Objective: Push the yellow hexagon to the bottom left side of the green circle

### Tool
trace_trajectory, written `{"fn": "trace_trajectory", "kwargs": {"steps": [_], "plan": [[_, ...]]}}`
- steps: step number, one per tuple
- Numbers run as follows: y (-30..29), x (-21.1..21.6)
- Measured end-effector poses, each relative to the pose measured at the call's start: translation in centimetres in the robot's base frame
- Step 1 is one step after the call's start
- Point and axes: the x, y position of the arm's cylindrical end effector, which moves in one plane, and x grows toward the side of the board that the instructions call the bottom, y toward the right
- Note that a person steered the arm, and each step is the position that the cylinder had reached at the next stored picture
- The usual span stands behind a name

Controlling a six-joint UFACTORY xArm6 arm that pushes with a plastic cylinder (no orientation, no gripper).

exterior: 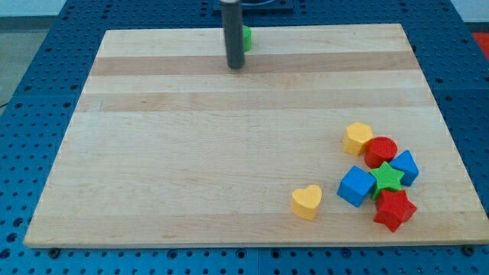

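Note:
The yellow hexagon lies at the view's right, at the top of a cluster of blocks. The green circle sits near the board's top edge, mostly hidden behind my rod; only its right part shows. My tip rests on the board just below and left of the green circle, far up and left of the yellow hexagon.
The cluster at lower right holds a red circle, a green star, a blue cube, another blue block and a red star. A yellow heart lies to the cluster's left. The wooden board sits on a blue pegboard.

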Motion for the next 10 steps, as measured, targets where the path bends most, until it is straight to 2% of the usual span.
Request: {"fn": "trace_trajectory", "kwargs": {"steps": [2,3,4,6,7,8,9,10], "plan": [[18.3,5.8],[18.8,11.2],[21.3,14.8],[11.5,15.4],[10.7,19.3],[6.6,20.4],[6.1,16.6],[9.3,16.3]]}}
